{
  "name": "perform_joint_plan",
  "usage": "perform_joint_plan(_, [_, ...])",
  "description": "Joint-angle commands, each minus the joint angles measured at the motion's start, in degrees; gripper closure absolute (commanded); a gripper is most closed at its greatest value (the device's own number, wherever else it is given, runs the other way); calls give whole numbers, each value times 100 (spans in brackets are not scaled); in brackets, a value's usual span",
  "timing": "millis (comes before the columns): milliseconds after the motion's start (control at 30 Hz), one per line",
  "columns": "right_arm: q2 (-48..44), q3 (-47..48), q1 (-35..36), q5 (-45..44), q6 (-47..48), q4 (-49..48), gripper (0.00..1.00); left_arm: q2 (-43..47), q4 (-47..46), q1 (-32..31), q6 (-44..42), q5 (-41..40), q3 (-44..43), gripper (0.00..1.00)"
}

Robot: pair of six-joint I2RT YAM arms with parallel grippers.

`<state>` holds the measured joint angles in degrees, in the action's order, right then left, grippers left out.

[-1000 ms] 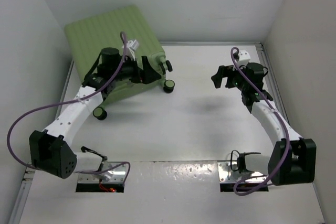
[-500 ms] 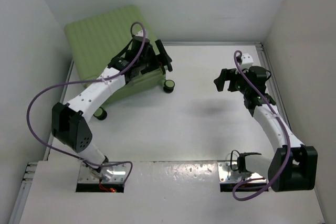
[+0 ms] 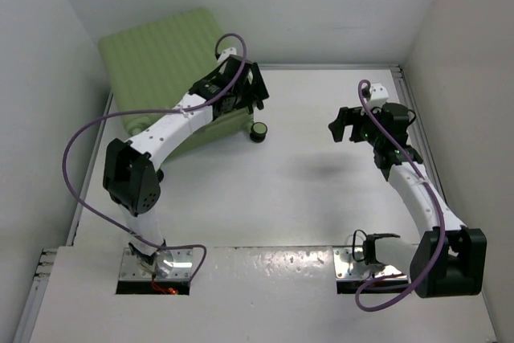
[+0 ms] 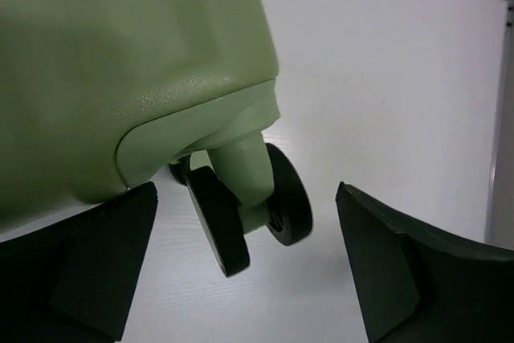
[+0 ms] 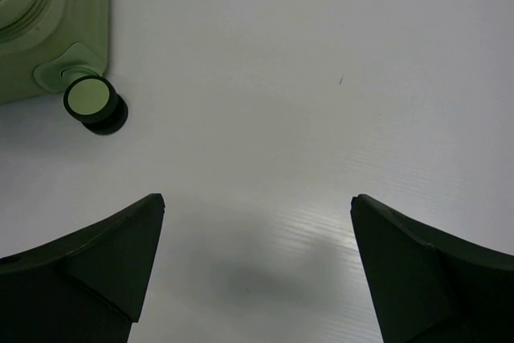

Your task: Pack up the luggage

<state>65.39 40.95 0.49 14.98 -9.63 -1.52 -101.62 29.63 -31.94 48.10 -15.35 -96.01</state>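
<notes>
the large pale-green hard-shell suitcase point(image 3: 157, 52) lay at about 10 o'clock on the white table point(image 3: 289, 186), pushed into the far corner with its ribbed shell facing up. its wheeled end pointed toward 4 o'clock, and one black-and-green wheel point(image 3: 259, 131) stood on the table at that end.

the left arm reached from its base at 7 o'clock across the suitcase's near edge. the left gripper point(image 3: 257, 92) hung over the suitcase's corner at about 12 o'clock of the table, its two dark fingers spread wide apart and closed on nothing. in the left wrist view a double castor wheel point(image 4: 285, 194) on its green stem sat between the parted fingers, touching neither one. the rounded green corner of the shell filled the 10 o'clock part of that view.

the right arm stretched up the table's 3 o'clock side. the right gripper point(image 3: 337, 122) hovered at about 2 o'clock, well apart from the suitcase, with its jaws facing 9 o'clock. they too stood fully parted and empty. in the right wrist view only bare white table lay between the fingers, while the suitcase's corner and one wheel showed at 10 o'clock.

a purple cable point(image 3: 76, 146) looped out from the left arm toward 9 o'clock.
</notes>
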Motion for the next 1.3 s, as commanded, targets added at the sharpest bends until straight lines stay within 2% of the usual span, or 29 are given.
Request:
perform_joint_plan(0, [-175, 27, -32, -136, 101, -41, 1, -279, 96, -22, 7, -258, -138, 1])
perform_joint_plan(167, [-149, 1, -14, -189, 110, -6, 1, -692, 96, 145, 121, -205, -146, 1])
perform_joint_plan(433, [-131, 36, -23, -198, 93, 38, 1, -1079, 44, 259, 253, -266, -717, 1])
perform_joint_plan(567, [-96, 36, -23, -215, 102, 20, 1, -1202, 43, 320, 130, -573, -954, 1])
perform_joint_plan(700, [-35, 62, -14, -189, 40, 3, 1, -1325, -9, 320, 25, -793, -807, 2])
perform_joint_plan(733, [-35, 54, -23, -197, 23, 2, 1, -1325, -10, 320, -37, -794, -701, 13])
perform_joint_plan(833, [-43, 45, -23, -206, 39, 3, 1, -1386, -62, 320, -177, -864, -647, 36])
perform_joint_plan(867, [-52, 62, -23, -189, 40, 20, 1, -1386, -62, 320, -178, -916, -647, 50])
perform_joint_plan(933, [-61, 45, -23, -198, 75, 11, 1, -1386, -124, 268, -309, -986, -647, 60])
perform_joint_plan(1067, [-87, 36, -14, -189, 119, 29, 1, -1386, -177, 145, -625, -987, -578, 88])
perform_joint_plan(1167, [-114, 27, -14, -171, 146, 11, 1, -1141, -177, -240, -1054, -987, -324, 100])
perform_joint_plan(1267, [-122, 10, -23, -162, 163, -33, 1, -914, -62, -566, -1407, -1128, -8, 100])
